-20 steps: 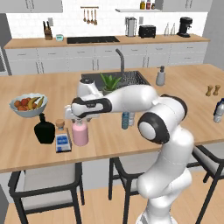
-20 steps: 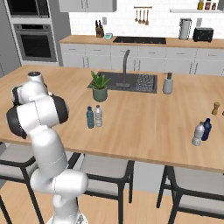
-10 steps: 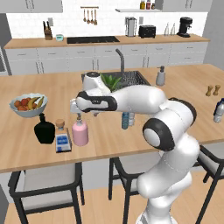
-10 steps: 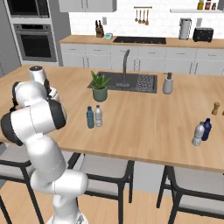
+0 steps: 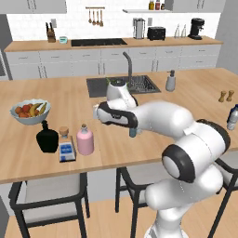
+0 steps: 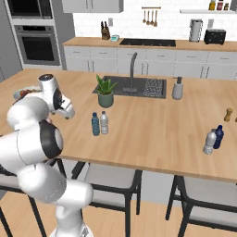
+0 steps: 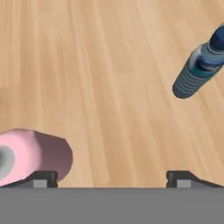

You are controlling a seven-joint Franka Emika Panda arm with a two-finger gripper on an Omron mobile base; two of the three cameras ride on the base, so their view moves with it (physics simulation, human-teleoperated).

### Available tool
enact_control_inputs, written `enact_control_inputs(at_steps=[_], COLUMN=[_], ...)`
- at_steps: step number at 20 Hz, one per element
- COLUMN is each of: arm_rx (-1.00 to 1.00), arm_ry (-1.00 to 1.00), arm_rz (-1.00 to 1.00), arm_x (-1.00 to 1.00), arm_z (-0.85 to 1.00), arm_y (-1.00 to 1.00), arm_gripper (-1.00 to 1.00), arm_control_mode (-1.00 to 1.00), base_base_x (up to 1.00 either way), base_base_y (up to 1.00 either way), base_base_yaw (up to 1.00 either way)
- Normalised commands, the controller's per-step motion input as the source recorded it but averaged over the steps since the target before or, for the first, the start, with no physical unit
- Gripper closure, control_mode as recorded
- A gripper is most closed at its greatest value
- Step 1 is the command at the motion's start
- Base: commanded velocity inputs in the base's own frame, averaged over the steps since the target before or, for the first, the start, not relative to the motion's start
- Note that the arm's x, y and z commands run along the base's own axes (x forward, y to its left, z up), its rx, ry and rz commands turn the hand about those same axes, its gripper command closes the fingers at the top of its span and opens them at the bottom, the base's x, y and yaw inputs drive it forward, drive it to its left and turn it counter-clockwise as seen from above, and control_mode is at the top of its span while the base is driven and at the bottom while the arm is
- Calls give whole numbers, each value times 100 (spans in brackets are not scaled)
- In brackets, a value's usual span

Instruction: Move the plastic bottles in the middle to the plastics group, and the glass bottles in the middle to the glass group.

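Wooden island surface (image 5: 139,153) carries a rounded pale-pink glass bottle (image 5: 85,140) beside a square clear bottle (image 5: 66,147), whose blue label is unreadable. Empty claw (image 7: 111,177) is spread wide.

Long wooden island counter (image 6: 152,139) carries an inset dark sink with a grey gooseneck faucet (image 6: 133,69). Green potted plant (image 6: 105,90) stands at the sink's left corner; grey soap dispenser (image 6: 177,88) at its right. White fruit bowl (image 5: 29,113) near the counter's left end. Two brown shakers (image 5: 225,96) stand together toward the right.
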Motion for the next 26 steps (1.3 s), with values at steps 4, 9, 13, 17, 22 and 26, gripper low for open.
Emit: enact_control_inputs(at_steps=[4,9,13,17,22,26], arm_rx=[0,0,0,0,0,2], arm_ry=[0,-2,0,-5,-3,0], arm_rz=[-36,-25,-19,0,0,0], arm_x=[0,3,15,2,18,25], arm_z=[-1,-6,0,-4,-4,-5], arm_y=[-77,-78,-46,-16,-4,-1], arm_gripper=[-100,-100,-100,-100,-100,-100], arm_control_mode=[-100,-100,-100,-100,-100,-100], base_base_x=[0,0,0,0,0,0], base_base_y=[0,0,0,0,0,0], base_base_yaw=[0,0,0,0,0,0])
